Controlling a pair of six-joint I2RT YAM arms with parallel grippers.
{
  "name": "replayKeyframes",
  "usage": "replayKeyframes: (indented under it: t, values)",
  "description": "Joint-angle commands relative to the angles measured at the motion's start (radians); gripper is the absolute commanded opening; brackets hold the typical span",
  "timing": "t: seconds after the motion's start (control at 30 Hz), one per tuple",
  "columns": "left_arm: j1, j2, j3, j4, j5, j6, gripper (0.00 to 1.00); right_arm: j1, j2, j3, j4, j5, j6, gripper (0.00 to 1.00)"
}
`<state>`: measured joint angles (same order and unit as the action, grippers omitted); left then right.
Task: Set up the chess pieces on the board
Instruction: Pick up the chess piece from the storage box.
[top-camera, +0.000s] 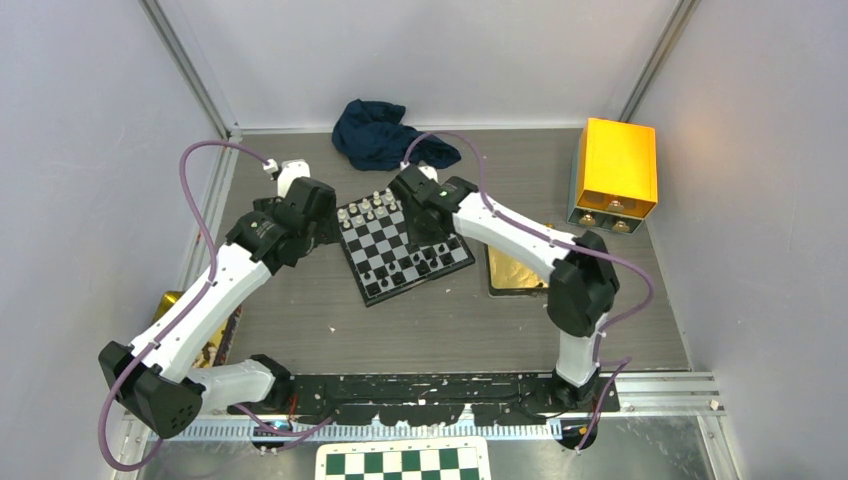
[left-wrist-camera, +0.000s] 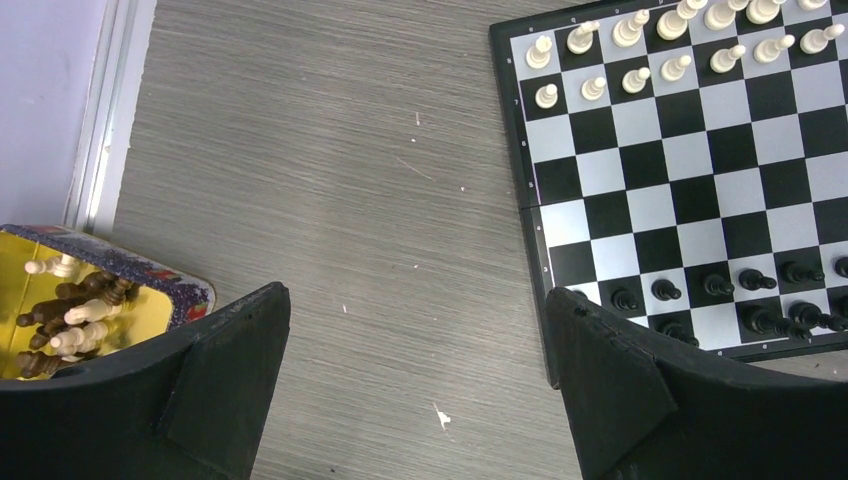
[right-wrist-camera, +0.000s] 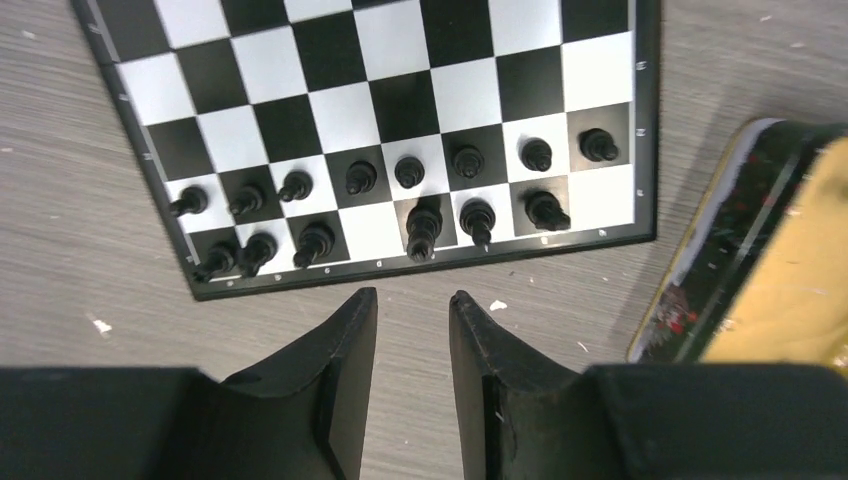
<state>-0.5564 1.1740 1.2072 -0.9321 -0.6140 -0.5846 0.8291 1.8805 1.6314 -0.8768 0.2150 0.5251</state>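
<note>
Top external view gives you the board (top-camera: 405, 245) lying skewed on the grey surface (top-camera: 330, 320) between both arms; white pieces (top-camera: 370, 208) fill its far rows and black pieces (top-camera: 410, 268) stand in its near rows. Your left claw (left-wrist-camera: 420, 390) is released, jaws spread wide with nothing between them; it hangs over bare surface just beside the board's left edge; a gold tin (left-wrist-camera: 170, 280) holding brown and cream figures lies at the left of its wrist view. Your right claw (right-wrist-camera: 412, 350) is released too, jaws parted by a narrow gap and gripping nothing; it hovers just off the board's black-side edge, apart from the pieces; a second tin (right-wrist-camera: 700, 270) lies near on its right. A dark blue cloth (top-camera: 385, 135) is bunched beyond the board; a yellow box (top-camera: 618, 165) stands at the far right.
</note>
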Motion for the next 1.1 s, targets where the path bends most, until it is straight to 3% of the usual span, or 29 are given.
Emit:
replayKeyframes:
  t: [0.0, 0.17, 0.4, 0.63, 1.07]
  values:
    - [-0.004, 0.009, 0.023, 0.039, -0.034, -0.027, 1.0, -0.027, -0.167, 0.051, -0.053, 0.085, -0.008, 0.38]
    - [-0.004, 0.02, 0.025, 0.043, -0.039, -0.032, 1.0, -0.155, -0.312, -0.077, -0.045, 0.13, 0.03, 0.39]
    - [-0.004, 0.044, 0.028, 0.049, -0.025, -0.041, 1.0, -0.368, -0.431, -0.27, 0.001, 0.144, 0.024, 0.53]
    - [-0.004, 0.058, 0.038, 0.051, -0.022, -0.033, 1.0, -0.502, -0.416, -0.395, 0.076, 0.087, 0.027, 0.55]
    - [-0.004, 0.083, 0.053, 0.052, -0.027, -0.01, 1.0, -0.573, -0.265, -0.452, 0.227, 0.023, 0.015, 0.56]
